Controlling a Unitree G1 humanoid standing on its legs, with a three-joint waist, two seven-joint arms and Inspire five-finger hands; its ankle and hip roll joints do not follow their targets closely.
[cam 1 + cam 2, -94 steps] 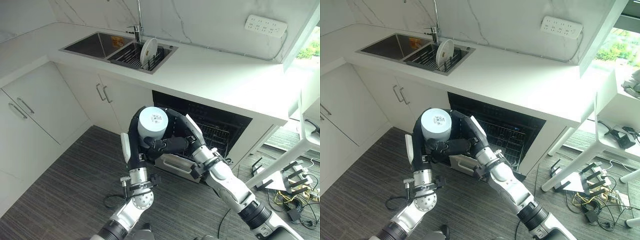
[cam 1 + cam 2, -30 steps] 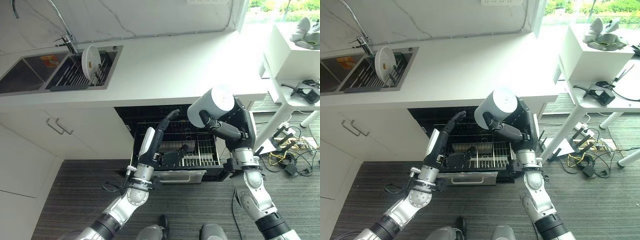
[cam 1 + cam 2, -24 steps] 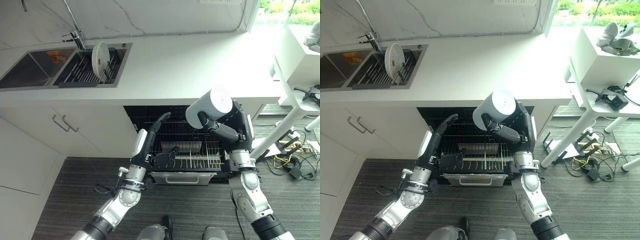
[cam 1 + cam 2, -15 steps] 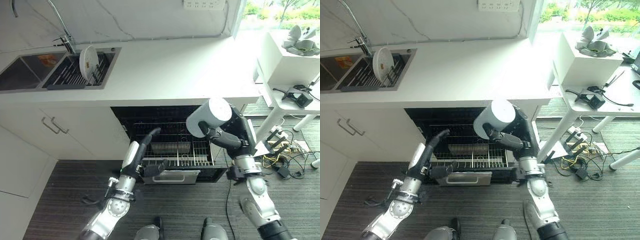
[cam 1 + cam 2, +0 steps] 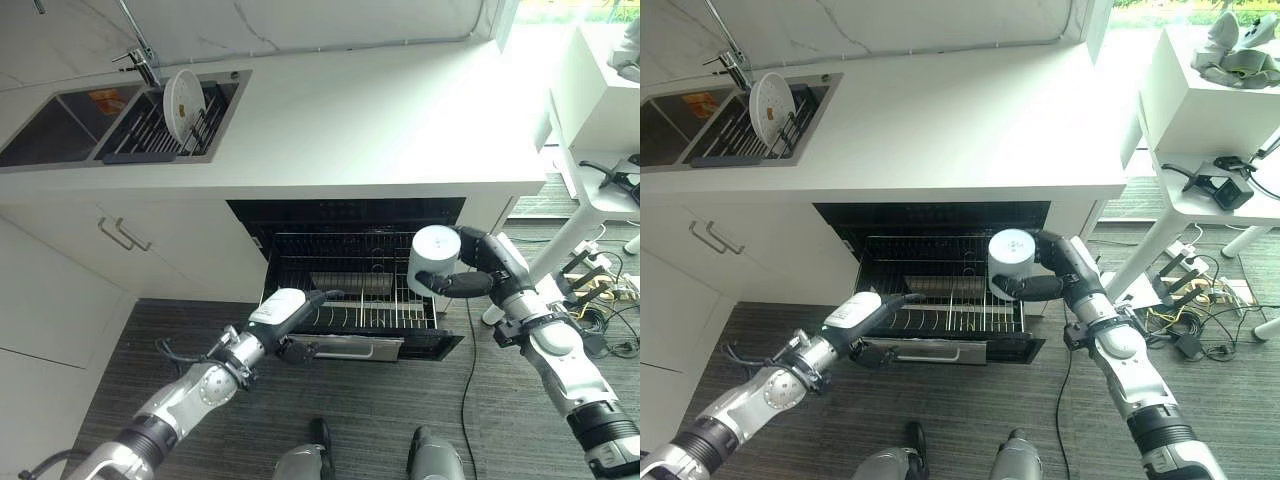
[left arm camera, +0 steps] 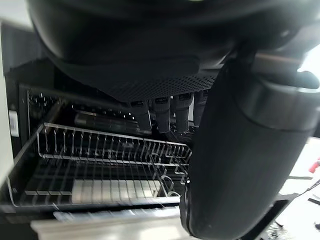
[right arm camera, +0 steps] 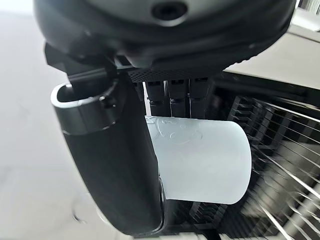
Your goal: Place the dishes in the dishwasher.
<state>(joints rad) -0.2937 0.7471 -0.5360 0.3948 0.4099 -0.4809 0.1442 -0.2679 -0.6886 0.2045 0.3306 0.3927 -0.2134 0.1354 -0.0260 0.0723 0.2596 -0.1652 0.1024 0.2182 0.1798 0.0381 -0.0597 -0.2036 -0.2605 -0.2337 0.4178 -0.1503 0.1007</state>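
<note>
The white cylindrical cup point(image 5: 434, 260) sits in the right hand point(image 5: 480, 270), whose fingers and thumb curl round it, above the right end of the pulled-out wire dishwasher rack point(image 5: 345, 300). The left hand point(image 5: 290, 320), fingers straight and relaxed, rests at the rack's front left edge. A round white plate point(image 5: 183, 92) stands upright in the steel sink point(image 5: 60, 115), well apart from both hands.
</note>
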